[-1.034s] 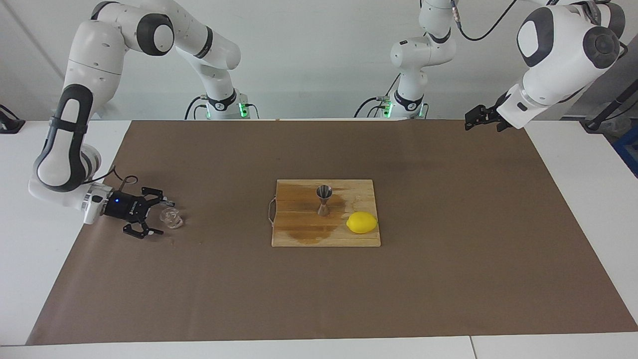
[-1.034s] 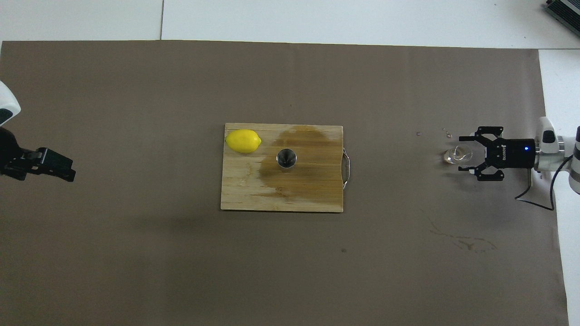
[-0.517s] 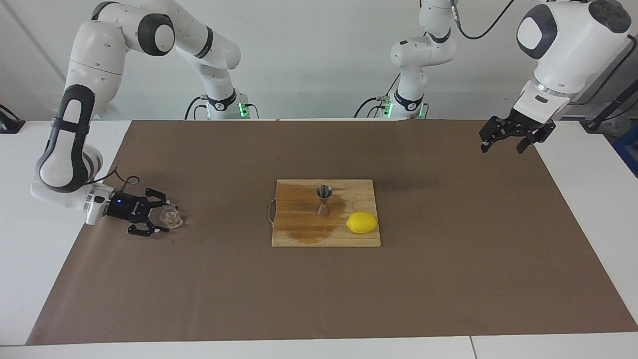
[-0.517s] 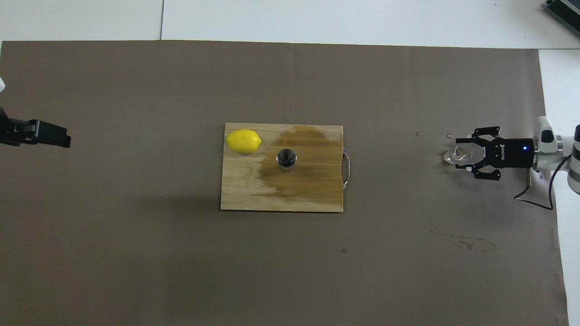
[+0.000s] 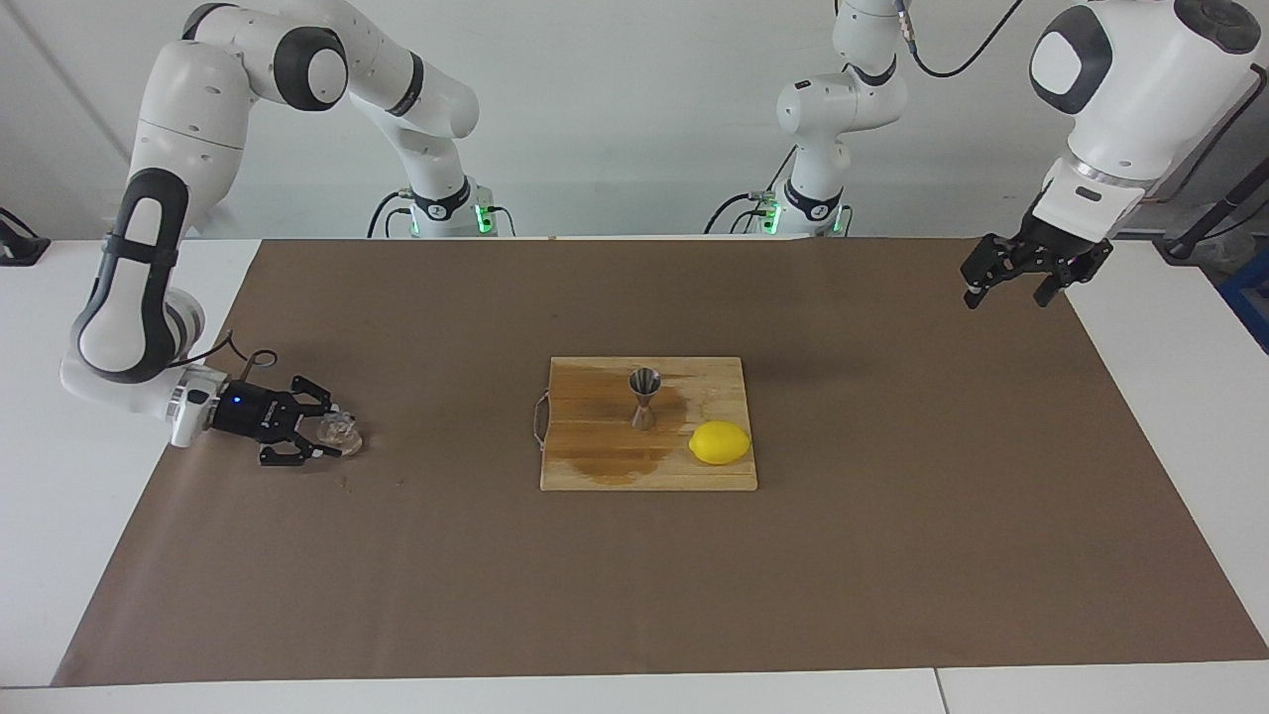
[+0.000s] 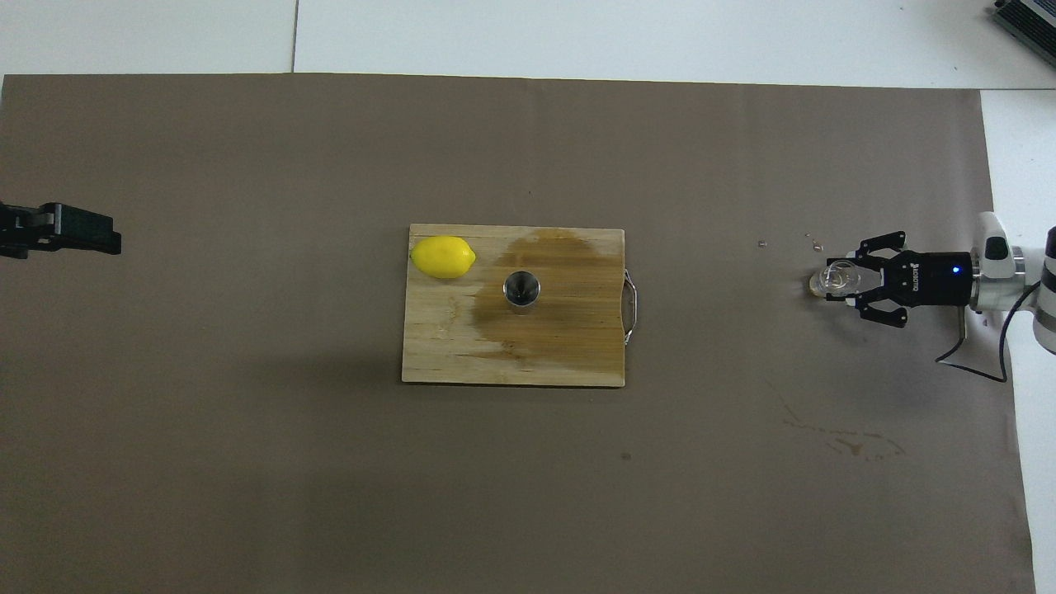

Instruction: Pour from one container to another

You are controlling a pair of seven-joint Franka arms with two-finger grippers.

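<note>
The right gripper (image 6: 843, 279) is clamping the clear glass vessel (image 6: 832, 279) on the brown paper (image 6: 247, 462). The steel jigger (image 6: 521, 289) is standing on the wooden board (image 6: 445, 346).

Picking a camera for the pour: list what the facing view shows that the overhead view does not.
Only the facing view shows most of both arms, their bases and the small steel hourglass-shaped jigger in profile. Only the overhead view looks into the jigger's open top and shows dried stains on the brown paper. Both show the right gripper shut on the tiny clear glass vessel, the yellow lemon and the stained wooden board.
</note>
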